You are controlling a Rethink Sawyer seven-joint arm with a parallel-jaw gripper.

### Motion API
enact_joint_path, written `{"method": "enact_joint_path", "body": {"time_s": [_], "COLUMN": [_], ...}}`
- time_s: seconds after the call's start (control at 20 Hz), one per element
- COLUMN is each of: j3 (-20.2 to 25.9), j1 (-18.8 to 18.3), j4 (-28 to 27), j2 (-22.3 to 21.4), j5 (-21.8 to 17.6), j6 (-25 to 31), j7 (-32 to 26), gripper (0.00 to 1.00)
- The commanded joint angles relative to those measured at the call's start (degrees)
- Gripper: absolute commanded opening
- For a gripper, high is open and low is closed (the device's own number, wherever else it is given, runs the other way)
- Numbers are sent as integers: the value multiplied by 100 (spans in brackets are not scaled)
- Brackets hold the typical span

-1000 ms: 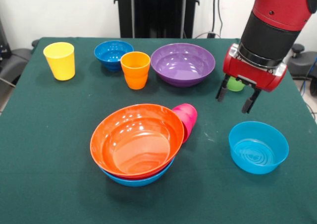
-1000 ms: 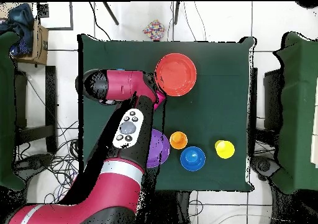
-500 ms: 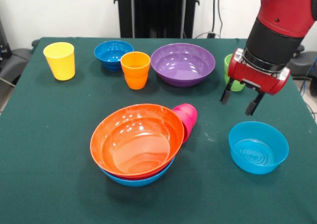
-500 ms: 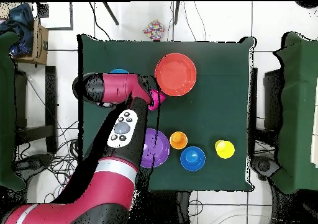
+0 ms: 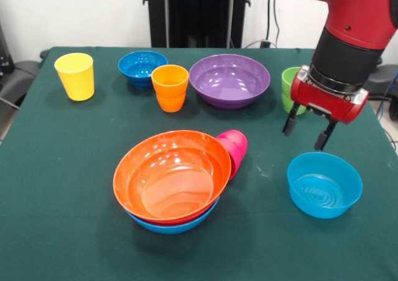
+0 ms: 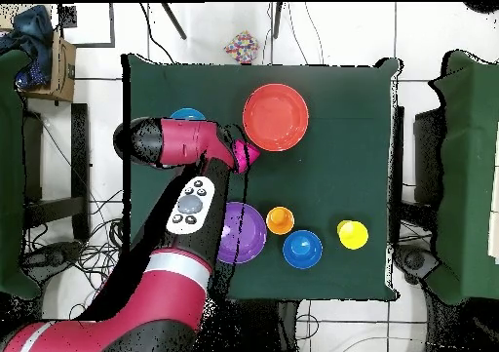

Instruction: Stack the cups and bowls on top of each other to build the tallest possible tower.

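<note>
In the front view my gripper [image 5: 306,133] hangs open and empty just above the far rim of the small light-blue bowl [image 5: 324,184]. The light green cup [image 5: 287,88] stands upright behind it, partly hidden by the gripper body. Near the table's middle, a large orange bowl [image 5: 172,178] nests on another orange bowl and a light-blue bowl [image 5: 174,226]. The magenta-pink cup [image 5: 234,149] lies on its side against that stack. Along the back stand the purple bowl [image 5: 229,80], orange cup [image 5: 170,87], dark-blue bowl [image 5: 142,68] and yellow cup [image 5: 74,76]. In the overhead view my arm [image 6: 190,173] hides the gripper.
Overhead, the orange bowl stack [image 6: 276,117], pink cup [image 6: 246,154], purple bowl [image 6: 249,236], orange cup [image 6: 280,220], dark-blue bowl [image 6: 302,249] and yellow cup [image 6: 353,234] lie on the green table [image 6: 331,182]. Chairs flank the table's sides.
The gripper has shifted right and nearer in the front view, toward the small light-blue bowl, uncovering more of the green cup. It stayed open. No object moved.
</note>
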Motion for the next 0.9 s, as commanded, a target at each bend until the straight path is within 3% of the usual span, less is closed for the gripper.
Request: {"method": "enact_joint_path", "body": {"time_s": [0.05, 0.65, 0.9], "j3": [172, 38, 64], "j1": [266, 511, 535], "j4": [226, 166, 242], "j2": [407, 654, 782], "j5": [244, 298, 271], "j6": [57, 2, -359], "j7": [1626, 1793, 1776], "gripper": [100, 100, 100]}}
